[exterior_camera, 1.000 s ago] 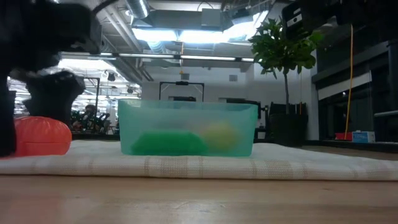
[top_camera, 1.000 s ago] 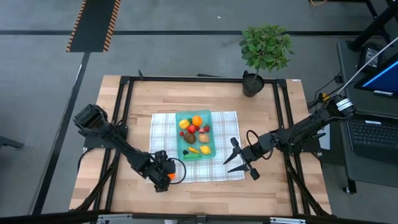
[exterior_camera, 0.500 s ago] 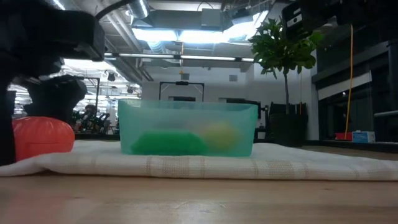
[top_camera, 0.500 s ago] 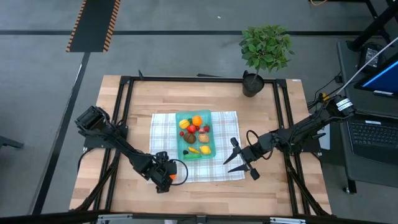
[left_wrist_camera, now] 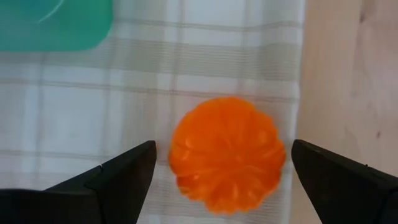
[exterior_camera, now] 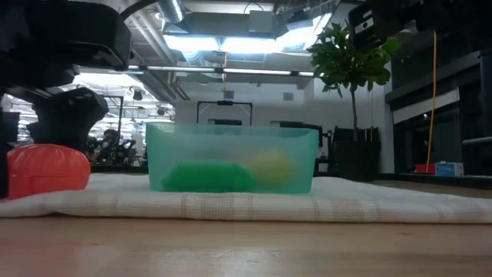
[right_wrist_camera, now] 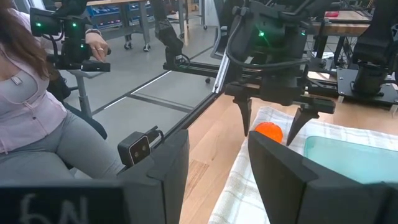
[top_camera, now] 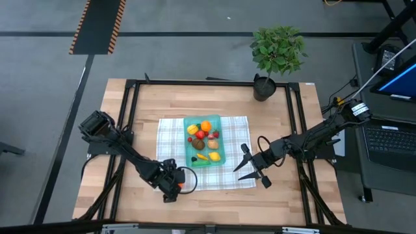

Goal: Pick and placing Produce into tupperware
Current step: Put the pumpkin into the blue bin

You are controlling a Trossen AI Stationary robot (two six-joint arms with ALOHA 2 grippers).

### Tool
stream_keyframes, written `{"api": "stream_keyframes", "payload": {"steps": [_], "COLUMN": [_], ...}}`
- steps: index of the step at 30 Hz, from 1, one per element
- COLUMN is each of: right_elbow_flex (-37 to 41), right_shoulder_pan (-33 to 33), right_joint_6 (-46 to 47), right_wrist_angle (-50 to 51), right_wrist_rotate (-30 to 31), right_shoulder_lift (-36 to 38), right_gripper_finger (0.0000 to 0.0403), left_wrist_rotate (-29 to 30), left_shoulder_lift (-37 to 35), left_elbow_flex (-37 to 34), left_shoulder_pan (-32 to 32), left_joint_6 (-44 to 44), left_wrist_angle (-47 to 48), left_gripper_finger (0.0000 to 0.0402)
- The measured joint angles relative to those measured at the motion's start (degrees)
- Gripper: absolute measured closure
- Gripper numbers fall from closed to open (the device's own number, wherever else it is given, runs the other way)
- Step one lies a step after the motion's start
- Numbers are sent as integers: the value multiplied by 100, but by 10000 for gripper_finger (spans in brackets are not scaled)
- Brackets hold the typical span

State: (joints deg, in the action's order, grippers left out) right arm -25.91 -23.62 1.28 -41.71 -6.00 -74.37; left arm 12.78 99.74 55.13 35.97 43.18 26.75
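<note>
At the bottom of the left wrist view, the left hand (left_wrist_camera: 221, 171) stands wide open astride an orange ridged produce piece (left_wrist_camera: 227, 152) lying on the checked cloth (left_wrist_camera: 74, 118). It looks light, hard and slippery: pinch its widest sides. Beyond, upper left, sits the teal tupperware (left_wrist_camera: 53, 25). The right hand (top_camera: 249, 166) waits half-open and empty, lower right of the high view.

Translucent teal plastic tupperware (exterior_camera: 231, 158) on woven checked cloth (top_camera: 170, 135) — pale wood-grain table (top_camera: 292, 201); ribbed, glossy orange produce (left_wrist_camera: 227, 152).
</note>
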Motion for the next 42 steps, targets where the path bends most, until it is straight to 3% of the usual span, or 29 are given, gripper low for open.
{"api": "stream_keyframes", "payload": {"steps": [5,16,31,42], "right_elbow_flex": [0,0,0,0], "right_shoulder_pan": [0,0,0,2], "right_joint_6": [2,2,7,17], "right_wrist_angle": [0,2,4,9], "right_wrist_rotate": [0,0,0,0], "right_shoulder_lift": [2,0,0,0], "right_gripper_finger": [235,235,235,235], "left_wrist_rotate": [11,-250,-413,-299], "left_shoulder_lift": [-2,-7,-86,-1222], "left_elbow_flex": [0,4,11,11], "left_shoulder_pan": [-87,-191,-143,-127], "left_joint_6": [11,22,-270,-330], "left_wrist_angle": [90,85,246,792], "left_gripper_finger": [56,163,163,163]}}
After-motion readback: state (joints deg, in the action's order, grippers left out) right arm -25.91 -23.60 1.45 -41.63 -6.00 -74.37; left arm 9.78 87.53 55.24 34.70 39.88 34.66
